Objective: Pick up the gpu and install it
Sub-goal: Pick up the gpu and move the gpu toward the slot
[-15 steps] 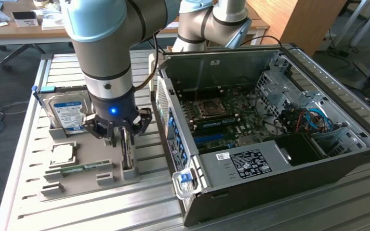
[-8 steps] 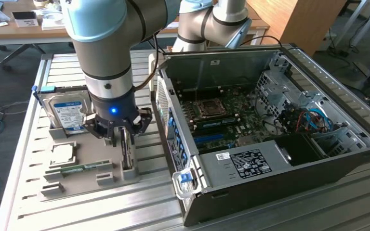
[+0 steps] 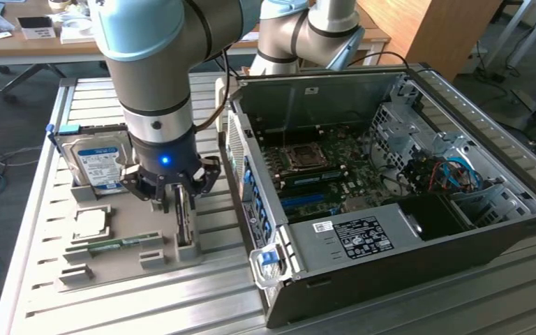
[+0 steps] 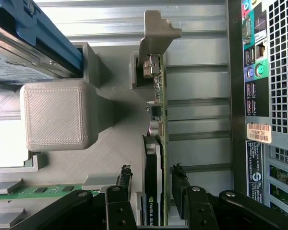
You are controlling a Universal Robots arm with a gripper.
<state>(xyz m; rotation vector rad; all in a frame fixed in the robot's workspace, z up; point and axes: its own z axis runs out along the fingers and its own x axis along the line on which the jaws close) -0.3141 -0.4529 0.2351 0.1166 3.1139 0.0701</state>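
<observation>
— Between the arm's two black fingers, what is that standing on edge?

— The gpu, a thin green circuit card with a dark face and a long silver metal end bracket. It stands slotted in a grey printed plastic holder tray.

— Has the black gripper got hold of it?

— No. Its jaws stand wide, one finger on each side of the card, with a narrow gap showing at both; nothing is held.

— And around it, by the exterior view?

— At ten o'clock from the card lies a silver hard drive with a blue label; at nine o'clock, a square silver processor chip; at eight o'clock, a narrow green memory stick. At three o'clock, just beside the tray, stands a black computer tower with its side open and its green motherboard bare. Everything rests on a slatted metal table.
</observation>
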